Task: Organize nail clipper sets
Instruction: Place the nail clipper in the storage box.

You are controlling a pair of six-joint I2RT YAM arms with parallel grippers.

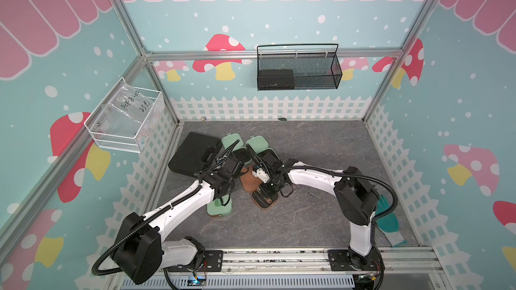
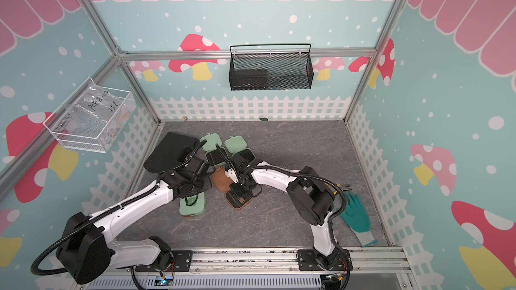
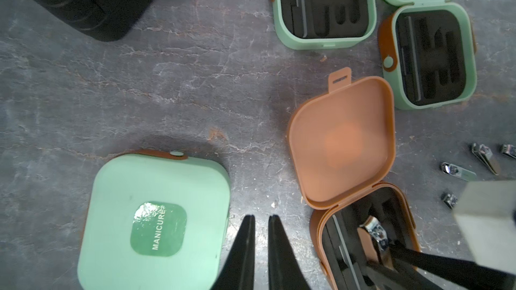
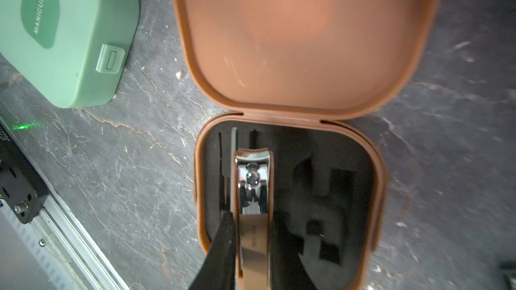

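A brown case lies open, its lid (image 4: 301, 37) flat and its base (image 4: 377, 191) holding a black slotted insert. My right gripper (image 4: 253, 214) is shut on a silver nail clipper (image 4: 252, 179) and holds it over that insert. My left gripper (image 3: 261, 217) is shut and empty. It hangs over bare floor between a closed mint case (image 3: 156, 218) labelled MANICURE and the brown case (image 3: 343, 140). Two open mint cases (image 3: 324, 6) (image 3: 430, 57) show black inserts. Loose clippers (image 3: 484, 157) (image 3: 458, 169) lie beside the brown case. In a top view only the right arm is over the brown case (image 1: 262, 205).
A large black case with a handle (image 1: 192, 152) lies at the back left, touching the open mint cases (image 1: 231, 139). A teal glove (image 1: 388, 218) lies at the right. A black mesh basket (image 1: 298, 71) and a white wire basket (image 1: 125, 121) hang on the walls.
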